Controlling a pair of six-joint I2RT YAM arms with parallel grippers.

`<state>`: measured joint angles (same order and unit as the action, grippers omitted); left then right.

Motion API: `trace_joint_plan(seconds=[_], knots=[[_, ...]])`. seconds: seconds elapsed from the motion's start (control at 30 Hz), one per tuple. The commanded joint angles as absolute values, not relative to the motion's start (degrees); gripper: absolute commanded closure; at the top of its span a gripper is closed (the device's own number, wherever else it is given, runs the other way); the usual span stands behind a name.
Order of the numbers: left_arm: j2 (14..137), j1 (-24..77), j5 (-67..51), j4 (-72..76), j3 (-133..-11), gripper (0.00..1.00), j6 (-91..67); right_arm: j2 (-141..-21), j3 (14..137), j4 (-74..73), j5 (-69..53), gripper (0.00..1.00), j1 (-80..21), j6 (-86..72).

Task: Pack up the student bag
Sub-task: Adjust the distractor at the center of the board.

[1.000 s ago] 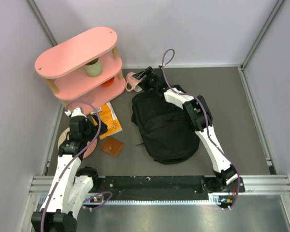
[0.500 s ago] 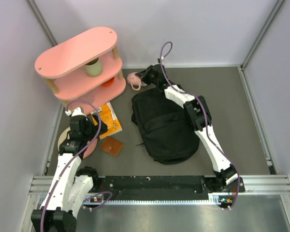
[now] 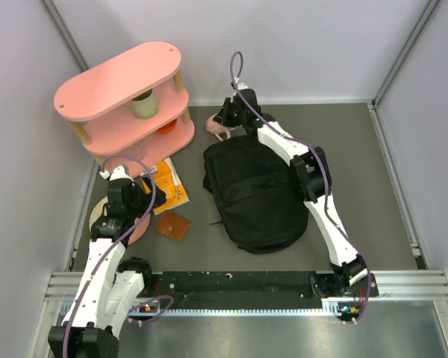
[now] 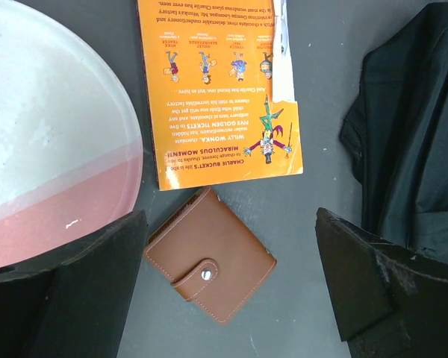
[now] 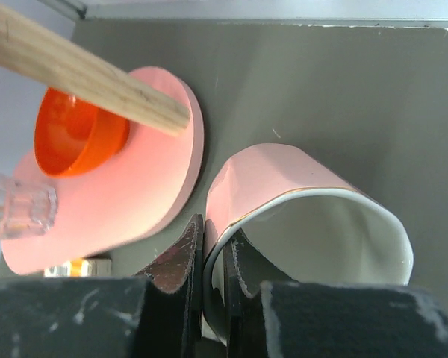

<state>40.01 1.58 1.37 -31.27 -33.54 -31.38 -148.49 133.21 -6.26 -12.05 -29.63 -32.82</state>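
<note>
We judge the step in hand to be picking up the mug [image 5: 306,201]: our right gripper [image 5: 213,242] pinches its rim, one finger inside the wall and one outside, at the far side of the table [image 3: 358,149] beside the shelf [image 3: 119,78]. The bag [image 3: 254,194] lies in the middle of the table, just on the near side of the mug, and we cannot tell whether its mouth is unzipped. Next we would need to lift the mug clear and carry it back over the bag to an opening. Our left gripper [image 4: 230,246] hangs spread wide over the wallet [image 4: 209,265], holding nothing. We count one bag, one mug, one shelf with one green cup [image 3: 143,104] and one orange bowl [image 5: 78,138] on it, one book [image 4: 220,89], one wallet, one plate [image 4: 45,134]
</note>
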Motion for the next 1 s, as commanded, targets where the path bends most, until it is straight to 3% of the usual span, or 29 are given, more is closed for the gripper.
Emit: trace_joint_plan(seconds=[0.0, 0.27, 0.5, 0.97], knots=[[39.2, 1.7, 1.2, -29.5, -34.1, 0.02, -30.9, -142.5, 137.4, -12.6, -16.3, 1.0, -29.0, -22.2], [39.0, 1.7, 0.4, -29.7, -34.3, 0.02, -30.4, -141.0, 140.8, -21.2, -11.5, 1.0, -29.1, -10.0], [40.3, 1.7, -1.4, -28.6, -34.3, 0.02, -30.5, -147.5, 146.1, -21.4, -5.2, 1.0, -30.3, -2.2], [42.9, 1.7, -2.7, -26.9, -35.2, 0.02, -30.0, -146.6, 146.6, -21.1, -13.4, 1.0, -31.3, 11.3]])
